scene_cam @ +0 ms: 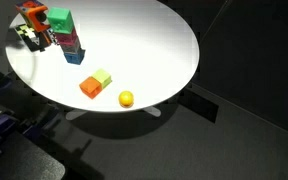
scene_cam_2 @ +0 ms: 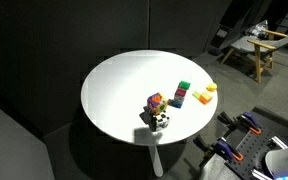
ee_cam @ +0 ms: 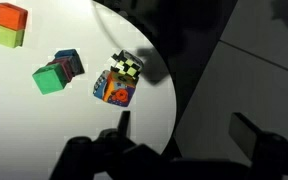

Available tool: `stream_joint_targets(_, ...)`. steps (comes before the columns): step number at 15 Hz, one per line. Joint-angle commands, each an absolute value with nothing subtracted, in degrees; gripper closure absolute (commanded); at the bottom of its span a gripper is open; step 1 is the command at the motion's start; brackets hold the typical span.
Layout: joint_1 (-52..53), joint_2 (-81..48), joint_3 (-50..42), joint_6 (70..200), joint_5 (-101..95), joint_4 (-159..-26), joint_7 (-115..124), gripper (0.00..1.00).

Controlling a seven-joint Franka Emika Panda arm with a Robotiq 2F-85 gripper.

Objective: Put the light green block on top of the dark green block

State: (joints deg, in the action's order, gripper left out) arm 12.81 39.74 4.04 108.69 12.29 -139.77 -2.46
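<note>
The light green block (scene_cam: 103, 77) lies on the white round table (scene_cam: 154, 45), touching an orange-red cube (scene_cam: 89, 88). In the wrist view the light green block (ee_cam: 8, 37) sits at the top left, next to the orange-red cube (ee_cam: 11, 15). The dark green block (scene_cam: 59, 20) tops a short multicoloured tower and also shows in the wrist view (ee_cam: 49, 78) and in an exterior view (scene_cam_2: 185, 86). My gripper (ee_cam: 184, 135) is open and empty, hanging over the table's edge, away from both blocks. It shows in only one exterior view.
A yellow ball (scene_cam: 126, 98) lies near the table edge beside the orange-red cube. A patterned orange-blue cube (ee_cam: 114, 88) and a black-and-white checkered cube (ee_cam: 129, 65) stand near the tower. Dark floor surrounds the table; chairs (scene_cam_2: 259, 45) stand beyond it.
</note>
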Motion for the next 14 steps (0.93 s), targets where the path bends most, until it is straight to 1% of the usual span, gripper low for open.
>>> stream_joint_targets(1,11.9,39.7,4.7,108.4,12.8,-139.5,-2.9,0.0)
stream_joint_targets(8,11.9,39.8,4.7,108.4,12.8,-139.5,-2.9,0.0)
stream_joint_targets(14,9.0,37.8,4.9,111.5,10.0,-139.9,-2.2,0.0)
